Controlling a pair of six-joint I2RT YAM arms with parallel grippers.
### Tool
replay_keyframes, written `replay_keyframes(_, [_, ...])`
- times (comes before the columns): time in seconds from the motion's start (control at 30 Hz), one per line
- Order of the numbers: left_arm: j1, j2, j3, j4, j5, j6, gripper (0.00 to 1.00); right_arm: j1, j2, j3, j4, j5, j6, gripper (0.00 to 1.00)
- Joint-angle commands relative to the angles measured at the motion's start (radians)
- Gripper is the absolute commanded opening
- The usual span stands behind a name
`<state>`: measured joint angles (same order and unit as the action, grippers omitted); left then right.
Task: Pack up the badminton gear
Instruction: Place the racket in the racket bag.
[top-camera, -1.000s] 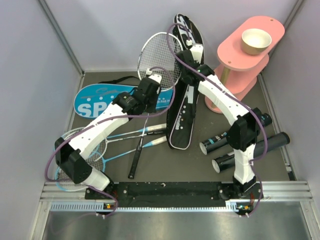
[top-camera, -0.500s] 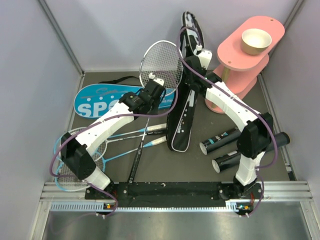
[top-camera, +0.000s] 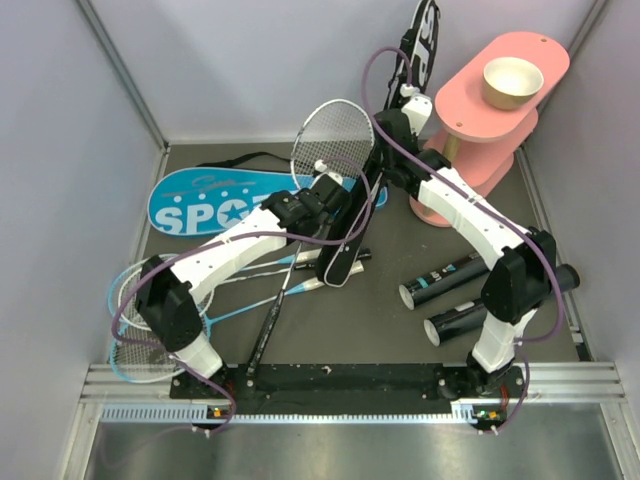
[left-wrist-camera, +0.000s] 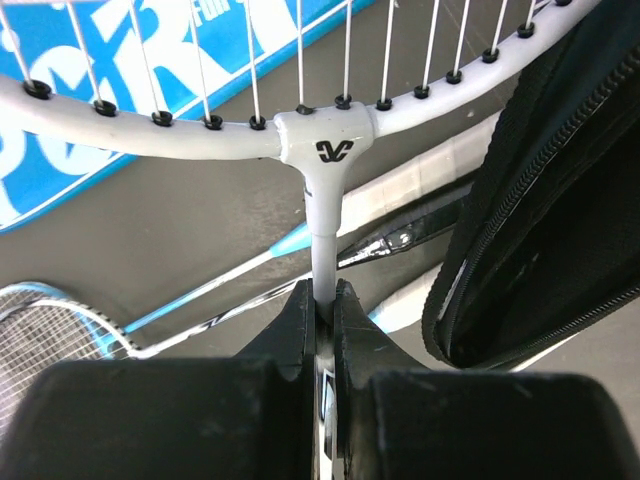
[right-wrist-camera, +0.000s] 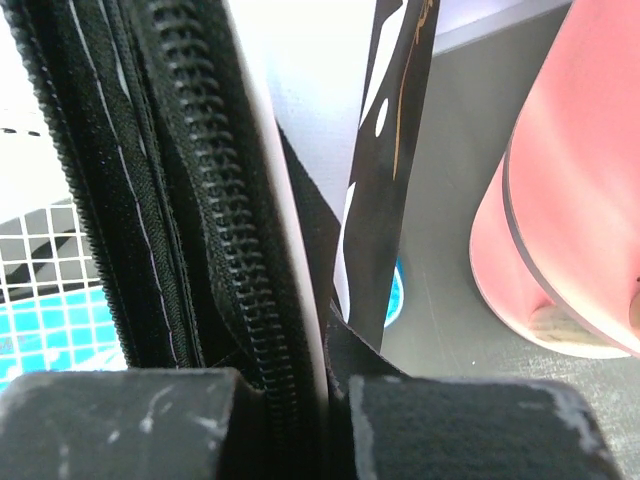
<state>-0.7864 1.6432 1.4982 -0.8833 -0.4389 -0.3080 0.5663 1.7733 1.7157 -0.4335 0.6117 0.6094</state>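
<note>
**Both hands clamp badminton gear above the tabletop**
Top view: the left hand holds the white racket at centre. The right hand holds the black bag tilted up toward 1 o'clock. The blue bag lies at 10 and two tubes at 4. Left wrist view: the fingers pinch the racket's shaft. Right wrist view: the fingers pinch the black bag's zipper edge.

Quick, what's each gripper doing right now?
Left gripper: closed on the white racket shaft.
Right gripper: closed on the black racket bag, at its zippered edge.
</note>
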Motion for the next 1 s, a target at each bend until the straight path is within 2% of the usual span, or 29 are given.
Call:
replay_keyframes(0.0, [-0.031, -0.052, -0.019, 0.006, -0.181, -0.066, 0.0, -0.006, -0.045, 0.038, 0.067, 0.026, -0.029, 0.0])
replay_keyframes(0.27, [-0.03, -0.239, -0.085, 0.096, -0.08, -0.022, 0.0, -0.034, 0.0, 0.051, 0.049, 0.069, -0.072, 0.0])
replay_keyframes(0.43, [-0.031, -0.377, -0.223, 0.234, -0.012, 0.033, 0.0, -0.048, 0.058, 0.107, 0.015, 0.074, -0.073, 0.0])
replay_keyframes(0.5, [-0.033, -0.399, -0.252, 0.241, -0.008, 0.043, 0.0, -0.052, 0.074, 0.142, 0.001, 0.063, -0.063, 0.0])
replay_keyframes(0.67, [-0.054, -0.364, -0.271, 0.236, -0.038, 0.038, 0.0, -0.052, 0.1, 0.215, -0.046, 0.046, -0.037, 0.0])
replay_keyframes(0.8, [-0.088, -0.268, -0.236, 0.21, -0.15, 0.014, 0.0, -0.052, 0.097, 0.234, -0.073, 0.04, -0.002, 0.0])
replay_keyframes(0.97, [-0.1, -0.134, -0.101, 0.074, -0.244, -0.055, 0.0, -0.052, 0.077, 0.225, -0.093, 0.011, 0.024, 0.0])
